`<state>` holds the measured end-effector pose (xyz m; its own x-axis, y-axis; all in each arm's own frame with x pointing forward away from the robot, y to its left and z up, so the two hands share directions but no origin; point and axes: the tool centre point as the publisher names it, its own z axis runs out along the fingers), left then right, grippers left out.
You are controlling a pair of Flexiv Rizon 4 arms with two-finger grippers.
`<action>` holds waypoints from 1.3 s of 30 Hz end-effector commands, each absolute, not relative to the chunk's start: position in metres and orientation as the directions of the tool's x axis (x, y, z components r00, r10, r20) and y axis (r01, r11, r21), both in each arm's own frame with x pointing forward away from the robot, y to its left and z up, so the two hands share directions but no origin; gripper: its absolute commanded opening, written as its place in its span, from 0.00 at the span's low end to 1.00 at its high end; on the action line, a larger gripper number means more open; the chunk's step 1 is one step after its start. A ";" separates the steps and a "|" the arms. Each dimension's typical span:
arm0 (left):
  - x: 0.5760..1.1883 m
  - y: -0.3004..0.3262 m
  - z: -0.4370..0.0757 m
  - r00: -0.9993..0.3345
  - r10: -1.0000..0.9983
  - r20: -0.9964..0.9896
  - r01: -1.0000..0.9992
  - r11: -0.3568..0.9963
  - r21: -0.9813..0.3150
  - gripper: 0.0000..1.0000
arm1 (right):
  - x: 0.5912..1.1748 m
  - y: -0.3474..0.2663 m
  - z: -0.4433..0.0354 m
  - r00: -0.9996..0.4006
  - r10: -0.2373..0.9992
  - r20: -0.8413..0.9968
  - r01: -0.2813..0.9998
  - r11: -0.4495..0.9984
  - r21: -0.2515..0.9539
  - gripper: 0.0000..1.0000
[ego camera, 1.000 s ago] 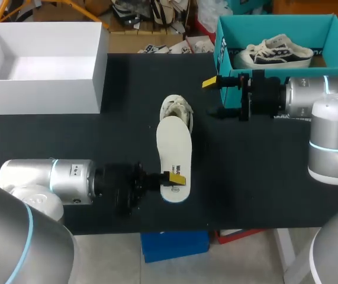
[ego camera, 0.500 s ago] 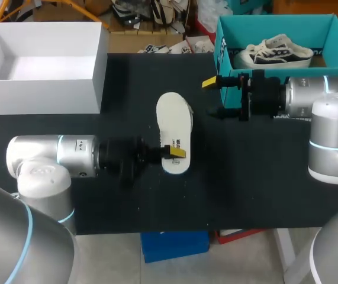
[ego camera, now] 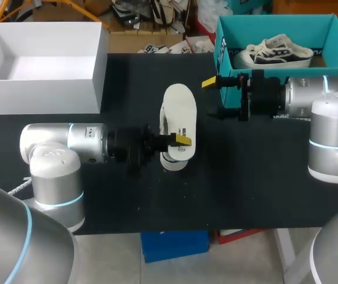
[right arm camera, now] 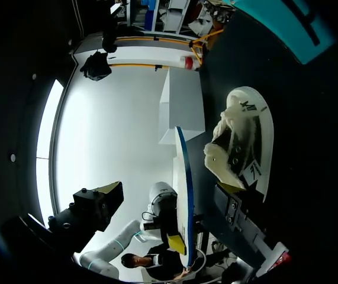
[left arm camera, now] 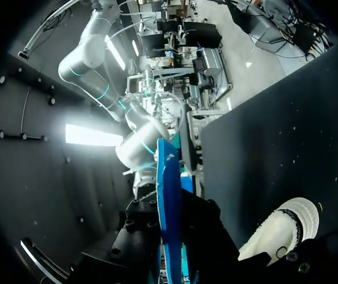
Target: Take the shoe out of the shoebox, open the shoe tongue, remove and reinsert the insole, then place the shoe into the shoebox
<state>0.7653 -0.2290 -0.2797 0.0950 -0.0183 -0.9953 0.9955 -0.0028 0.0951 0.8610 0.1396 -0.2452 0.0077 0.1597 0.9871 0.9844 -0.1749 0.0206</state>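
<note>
left gripper (ego camera: 177,141) clamped on insole (ego camera: 179,109), insole held over shoe (right arm camera: 235,147) mid-counter (ego camera: 245,177), right gripper (ego camera: 215,96) open, empty, beside teal box (ego camera: 222,41)

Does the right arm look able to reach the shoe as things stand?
Probably yes. The right gripper is open beside the shoe, with bare table between them. The insole, held by the left gripper, covers the shoe only from above.
</note>
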 end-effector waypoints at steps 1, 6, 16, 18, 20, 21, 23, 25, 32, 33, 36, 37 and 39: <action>0.765 -0.230 -0.280 0.097 -0.016 -0.995 0.995 -0.001 0.097 0.00 | 0.863 0.141 -0.250 -0.013 0.140 0.990 0.987 -0.158 0.036 1.00; 0.765 -0.230 -0.280 0.097 -0.016 -0.995 0.995 -0.001 0.097 0.00 | 0.861 0.152 -0.260 -0.040 0.110 0.993 0.991 -0.122 0.053 1.00; 0.765 -0.230 -0.280 0.097 -0.016 -0.995 0.995 -0.001 0.097 0.00 | 0.851 0.177 -0.275 -0.031 0.072 0.997 0.993 -0.107 0.038 1.00; 0.765 -0.230 -0.280 0.097 -0.016 -0.995 0.995 -0.001 0.097 0.00 | 0.850 0.182 -0.277 -0.027 0.065 0.997 0.994 -0.101 0.034 1.00; 0.765 -0.230 -0.280 0.097 -0.016 -0.995 0.995 -0.001 0.097 0.00 | 0.850 0.183 -0.278 -0.025 0.066 0.997 0.995 -0.098 0.032 1.00; 0.765 -0.230 -0.280 0.097 -0.016 -0.995 0.995 -0.001 0.097 0.00 | 0.850 0.184 -0.278 -0.025 0.067 0.997 0.995 -0.097 0.031 1.00; 0.765 -0.230 -0.280 0.097 -0.016 -0.995 0.995 -0.001 0.097 0.00 | 0.850 0.185 -0.277 -0.025 0.069 0.997 0.995 -0.096 0.031 0.99; 0.765 -0.230 -0.280 0.097 -0.016 -0.995 0.995 -0.001 0.097 0.00 | 0.851 0.185 -0.276 -0.025 0.072 0.997 0.995 -0.095 0.032 0.53; 0.765 -0.230 -0.280 0.097 -0.016 -0.995 0.995 -0.001 0.097 0.00 | 0.852 0.192 -0.278 -0.012 0.093 0.996 0.996 -0.082 0.019 0.00; 0.765 -0.230 -0.280 0.097 -0.016 -0.995 0.995 -0.001 0.097 0.00 | 0.852 0.192 -0.278 -0.012 0.093 0.996 0.996 -0.082 0.019 0.00; 0.765 -0.230 -0.280 0.097 -0.016 -0.995 0.995 -0.001 0.097 0.00 | 0.852 0.192 -0.278 -0.012 0.093 0.996 0.996 -0.082 0.019 0.00; 0.765 -0.230 -0.280 0.097 -0.016 -0.995 0.995 -0.001 0.097 0.00 | 0.852 0.192 -0.278 -0.012 0.093 0.996 0.996 -0.082 0.019 0.00; 0.765 -0.230 -0.280 0.097 -0.016 -0.995 0.995 -0.001 0.097 0.00 | 0.852 0.192 -0.278 -0.012 0.093 0.996 0.996 -0.082 0.019 0.00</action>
<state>0.7659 -0.2291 -0.2799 0.0946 -0.0184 -0.9953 0.9955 -0.0041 0.0947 0.8520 0.1914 -0.2779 -0.0124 0.0911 0.9958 0.9966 -0.0805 0.0197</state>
